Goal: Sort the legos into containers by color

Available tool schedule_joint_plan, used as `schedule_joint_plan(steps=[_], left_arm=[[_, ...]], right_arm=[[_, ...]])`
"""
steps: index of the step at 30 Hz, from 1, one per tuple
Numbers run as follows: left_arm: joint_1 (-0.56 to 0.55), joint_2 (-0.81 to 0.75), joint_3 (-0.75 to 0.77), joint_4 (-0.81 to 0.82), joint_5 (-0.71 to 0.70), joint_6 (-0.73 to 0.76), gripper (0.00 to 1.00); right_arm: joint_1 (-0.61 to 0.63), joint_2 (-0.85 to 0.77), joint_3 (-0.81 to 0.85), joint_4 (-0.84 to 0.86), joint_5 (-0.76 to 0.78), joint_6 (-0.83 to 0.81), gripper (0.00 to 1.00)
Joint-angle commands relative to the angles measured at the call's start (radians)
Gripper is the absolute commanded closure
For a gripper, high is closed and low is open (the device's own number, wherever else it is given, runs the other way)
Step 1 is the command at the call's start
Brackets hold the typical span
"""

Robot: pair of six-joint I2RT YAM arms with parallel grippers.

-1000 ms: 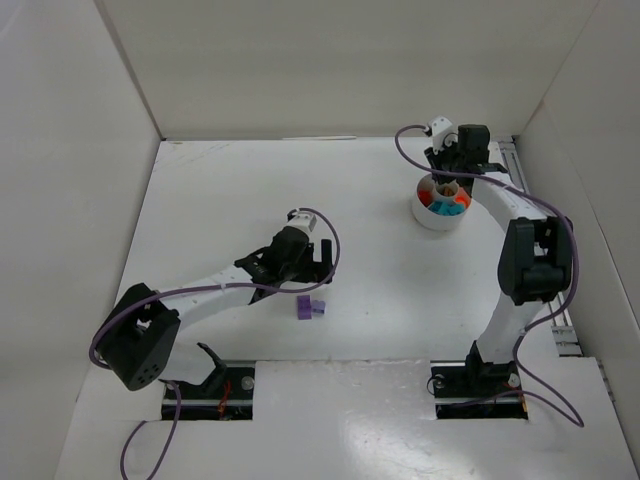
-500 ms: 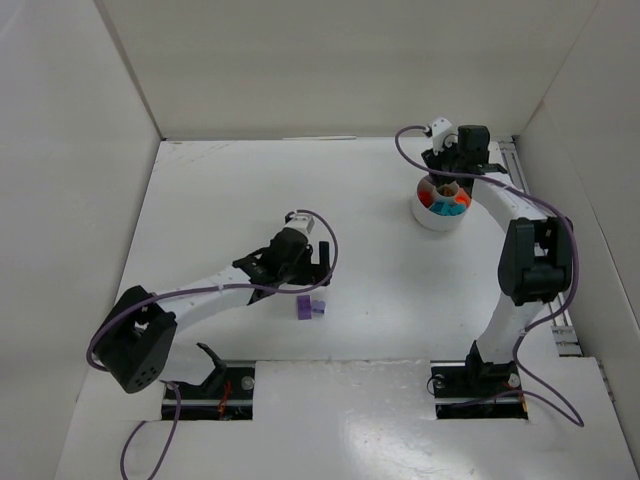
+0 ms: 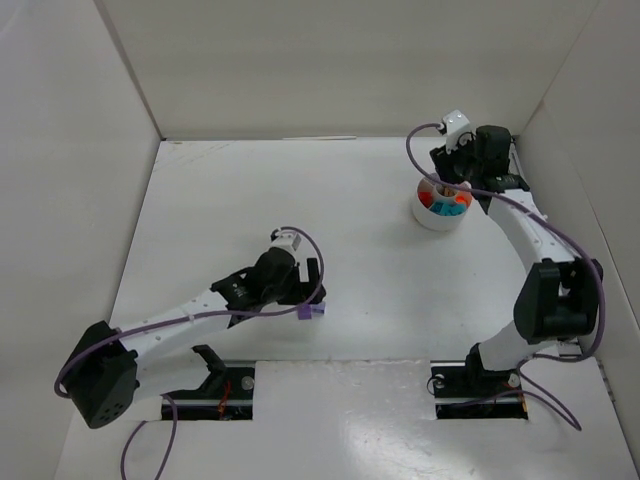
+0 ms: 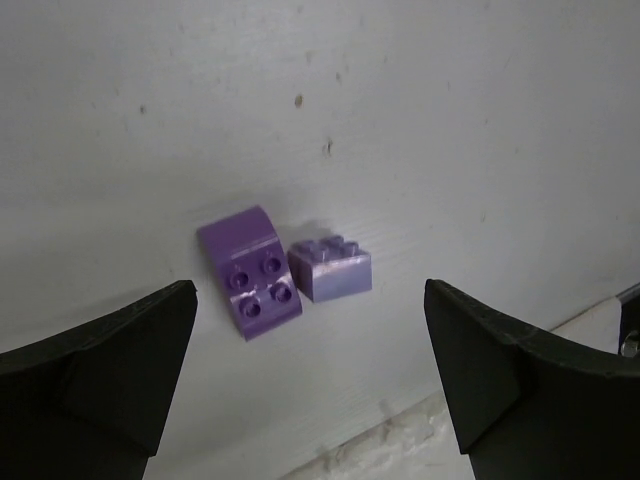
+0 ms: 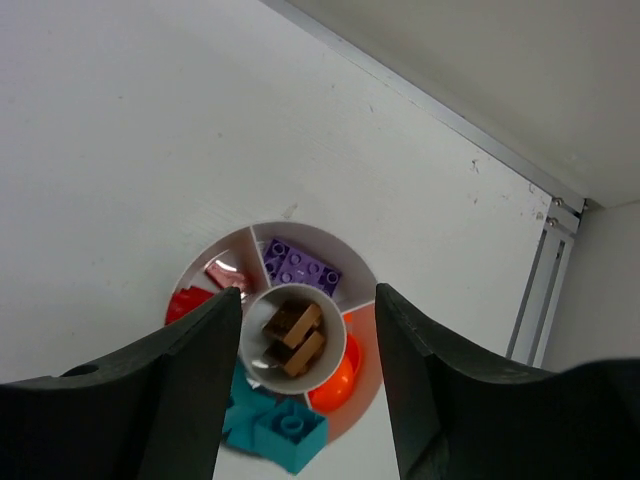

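Note:
Two purple legos lie side by side on the table: a curved one (image 4: 250, 272) and a small square one (image 4: 331, 269). In the top view they show as one purple spot (image 3: 311, 311) at my left gripper (image 3: 303, 296). My left gripper (image 4: 310, 400) is open and empty, hovering above them. The round white dish (image 5: 369, 285) holds a purple brick (image 5: 298, 268), red (image 5: 190, 300), teal (image 5: 285, 432) and orange (image 5: 338, 381) bricks in its wedges, and brown bricks (image 5: 295, 337) in the hub. My right gripper (image 5: 305, 385) is open and empty right above the dish (image 3: 440, 216).
White walls enclose the table on the left, back and right. A metal rail (image 5: 535, 285) runs along the right wall near the dish. The table's near edge (image 4: 400, 440) lies just beyond the purple legos.
My left gripper has moved toward the near edge, over the purple legos. My right gripper has shifted slightly right above the dish.

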Motion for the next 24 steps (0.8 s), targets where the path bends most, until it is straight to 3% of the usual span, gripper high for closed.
schedule_joint_plan(steps=[1,4,10,20,24], left_arm=[[-0.058,-0.026,-0.033,-0.096,-0.018,-0.107,0.05],[-0.102,-0.026,-0.059,-0.170,-0.067,-0.220,0.15],[-0.214,0.001,-0.080,-0.204,-0.184,-0.364,0.22],[-0.270,0.248,0.038,-0.225,-0.400,-0.388,0.38],[-0.279,0.320,0.073,-0.234,-0.423,-0.388,0.52]], right_arm=[[0.026,-0.098,-0.072,0.037,-0.024,0.034,0.39],[0.046,-0.175,-0.154,0.038,-0.024,0.044,0.39],[0.055,-0.278,-0.257,0.038,-0.024,0.053,0.39],[0.064,-0.357,-0.314,0.016,-0.067,0.062,0.38],[0.064,-0.396,-0.323,-0.005,-0.067,0.062,0.38]])
